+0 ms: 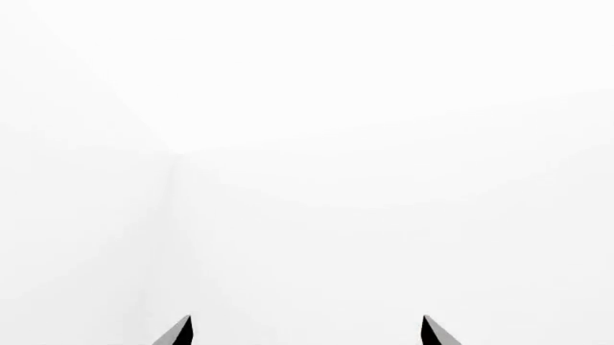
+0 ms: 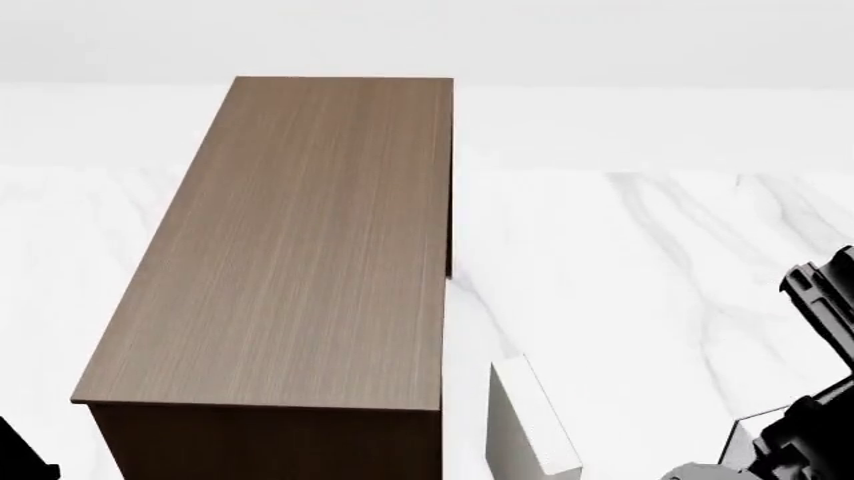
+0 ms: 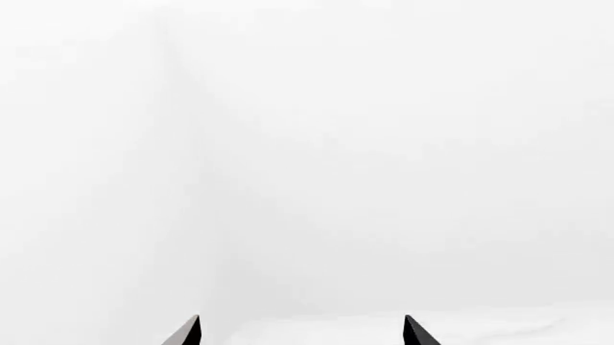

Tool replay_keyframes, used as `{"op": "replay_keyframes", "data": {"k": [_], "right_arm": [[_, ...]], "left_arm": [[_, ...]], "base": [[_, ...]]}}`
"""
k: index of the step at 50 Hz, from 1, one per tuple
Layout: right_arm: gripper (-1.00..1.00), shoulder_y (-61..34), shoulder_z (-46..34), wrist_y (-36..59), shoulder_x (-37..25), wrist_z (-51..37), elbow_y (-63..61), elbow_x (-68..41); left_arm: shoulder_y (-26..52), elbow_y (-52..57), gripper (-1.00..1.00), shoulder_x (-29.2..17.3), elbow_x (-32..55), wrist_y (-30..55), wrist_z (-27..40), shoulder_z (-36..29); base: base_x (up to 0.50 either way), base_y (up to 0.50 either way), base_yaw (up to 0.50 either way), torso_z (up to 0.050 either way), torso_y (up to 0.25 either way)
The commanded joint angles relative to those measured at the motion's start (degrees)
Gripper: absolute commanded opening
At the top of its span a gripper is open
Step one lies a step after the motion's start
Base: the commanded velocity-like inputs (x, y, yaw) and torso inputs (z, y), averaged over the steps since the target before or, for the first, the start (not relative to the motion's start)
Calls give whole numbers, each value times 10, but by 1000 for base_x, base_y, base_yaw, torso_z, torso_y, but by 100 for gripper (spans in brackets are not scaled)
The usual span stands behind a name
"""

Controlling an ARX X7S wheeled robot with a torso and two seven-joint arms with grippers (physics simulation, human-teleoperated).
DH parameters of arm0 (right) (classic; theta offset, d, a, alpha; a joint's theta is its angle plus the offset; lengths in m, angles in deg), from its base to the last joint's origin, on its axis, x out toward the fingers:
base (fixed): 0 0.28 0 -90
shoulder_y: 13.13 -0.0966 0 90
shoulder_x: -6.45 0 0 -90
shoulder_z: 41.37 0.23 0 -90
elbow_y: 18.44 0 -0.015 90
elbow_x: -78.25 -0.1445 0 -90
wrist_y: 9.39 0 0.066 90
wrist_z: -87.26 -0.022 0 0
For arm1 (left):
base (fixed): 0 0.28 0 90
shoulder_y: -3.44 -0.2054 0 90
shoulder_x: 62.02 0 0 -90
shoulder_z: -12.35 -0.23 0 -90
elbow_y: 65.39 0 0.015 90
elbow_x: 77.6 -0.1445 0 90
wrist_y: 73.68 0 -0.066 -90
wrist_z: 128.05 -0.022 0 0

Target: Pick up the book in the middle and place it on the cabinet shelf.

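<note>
The cabinet shelf [image 2: 287, 250] is a tall dark brown wood-grain block with a flat lighter top, filling the left half of the head view. The book is in view just right of the cabinet. My left gripper [image 1: 307, 329] is open; only its two dark fingertips [image 1: 182, 332] show, far apart, against blank white. My right gripper [image 3: 302, 329] is open in the same way, with nothing between its fingertips [image 3: 415, 332]. Neither gripper is near the cabinet in its own view. The right arm [image 2: 821, 400] shows at the right edge of the head view.
A whitish box-like book [image 2: 534, 415] stands upright on the white marble surface [image 2: 641, 270], just right of the cabinet's near corner. Another pale edge [image 2: 737, 425] shows beside the right arm. A dark bit of the left arm [image 2: 20, 458] sits at the lower left corner.
</note>
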Motion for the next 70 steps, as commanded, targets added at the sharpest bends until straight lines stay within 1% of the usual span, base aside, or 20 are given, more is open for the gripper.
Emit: {"op": "replay_keyframes", "data": {"k": [1,3,13,19,29,38,45,59,70], "right_arm": [[100,-31,14,69,16,-19,5,-8],[100,-39,14,87,20,-28,0,-12],[100,-43,-3,100,23,-62,-12,-39],[100,-49,-15,137,24,-85,-29,-58],[100,-37,-32,132,21,-119,-55,-77],[100,-27,-41,124,12,-138,-45,-88],[100,-21,-44,127,9,-145,-38,-102],[100,1,-81,130,1,-149,-48,-108],[100,8,-87,130,-7,-154,-51,-117]], "left_arm": [[-3,0,100,6,-1,-1,-10,11],[-3,0,100,6,-1,-1,-10,11],[-4,2,100,1,3,4,-9,9],[-5,1,100,-1,6,5,-9,7],[-5,2,100,-5,7,8,-9,4],[-5,-1,100,-9,8,6,-7,1],[-5,-2,100,-10,7,6,-7,-3],[-4,2,100,-14,10,12,-5,-5],[-4,-2,100,-17,7,11,-2,-9]], "base": [[0,0,0,0,0],[0,0,0,0,0],[0,0,0,0,0],[0,0,0,0,0],[0,0,0,0,0],[0,0,0,0,0],[0,0,0,0,0],[0,0,0,0,0],[0,0,0,0,0]]}}
